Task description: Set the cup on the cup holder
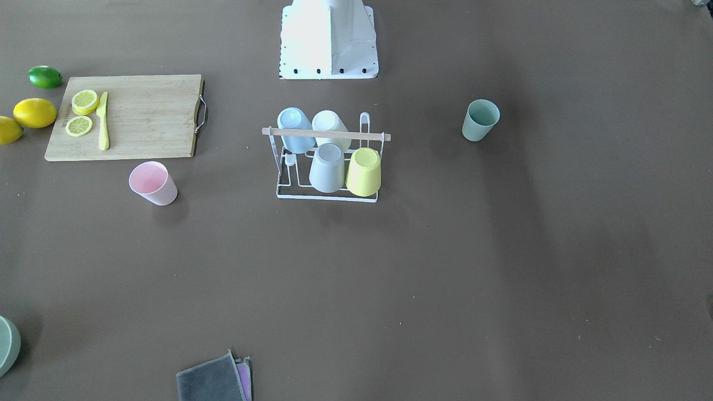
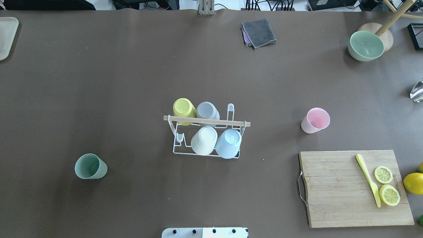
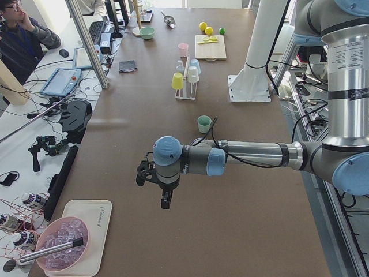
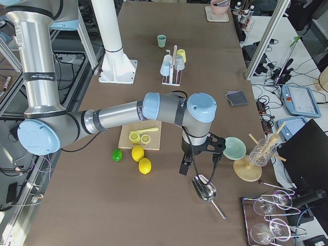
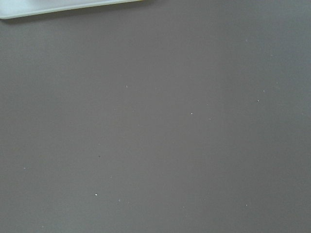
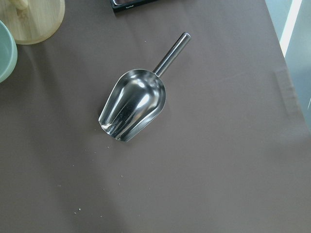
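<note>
The cup holder (image 2: 206, 121), bearing four inverted cups (image 2: 204, 140), is shown at mid-bench (image 2: 132, 82); a green cup (image 2: 90, 166) stands well apart on the robot's left, a pink cup (image 2: 315, 120) on its right. The left gripper (image 3: 165, 201) and right gripper (image 4: 185, 166) are held above the bench ends; both are open

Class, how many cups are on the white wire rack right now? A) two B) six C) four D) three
C: the cup holder carries the yellow cup, grey cup, white cup and blue cup; the pink cup and green cup stand apart on the table.
</note>
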Controlling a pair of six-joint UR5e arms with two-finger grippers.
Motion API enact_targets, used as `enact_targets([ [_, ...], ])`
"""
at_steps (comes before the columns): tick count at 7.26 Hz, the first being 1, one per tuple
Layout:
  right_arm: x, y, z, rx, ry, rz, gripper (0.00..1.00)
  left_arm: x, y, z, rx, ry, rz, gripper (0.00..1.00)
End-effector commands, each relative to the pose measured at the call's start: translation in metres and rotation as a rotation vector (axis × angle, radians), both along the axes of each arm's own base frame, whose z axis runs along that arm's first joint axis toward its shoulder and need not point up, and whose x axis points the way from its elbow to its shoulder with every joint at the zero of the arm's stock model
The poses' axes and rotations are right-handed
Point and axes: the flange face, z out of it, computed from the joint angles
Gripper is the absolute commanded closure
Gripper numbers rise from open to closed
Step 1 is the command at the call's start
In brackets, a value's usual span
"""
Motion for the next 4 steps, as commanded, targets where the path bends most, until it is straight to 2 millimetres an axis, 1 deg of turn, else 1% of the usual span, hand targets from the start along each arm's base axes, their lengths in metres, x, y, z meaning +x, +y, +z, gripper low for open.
enact_targets([
  [1, 0.000, 0.000, -0.003, 0.011, -0.008, -0.001, 0.00, 0.001, 0.000, -0.001, 0.006, 0.000, 0.004, 0.02],
  [2, 0.000, 0.001, -0.003, 0.014, -0.015, -0.001, 0.00, 0.003, -0.001, -0.001, 0.001, 0.001, 0.006, 0.02],
  [3, -0.001, 0.004, 0.002, 0.012, -0.023, -0.002, 0.00, 0.004, -0.001, -0.001, 0.004, 0.006, 0.009, 0.02],
  [4, -0.002, 0.006, 0.011, 0.041, -0.025, -0.059, 0.00, 0.004, -0.004, -0.006, 0.013, 0.006, 0.009, 0.02],
])
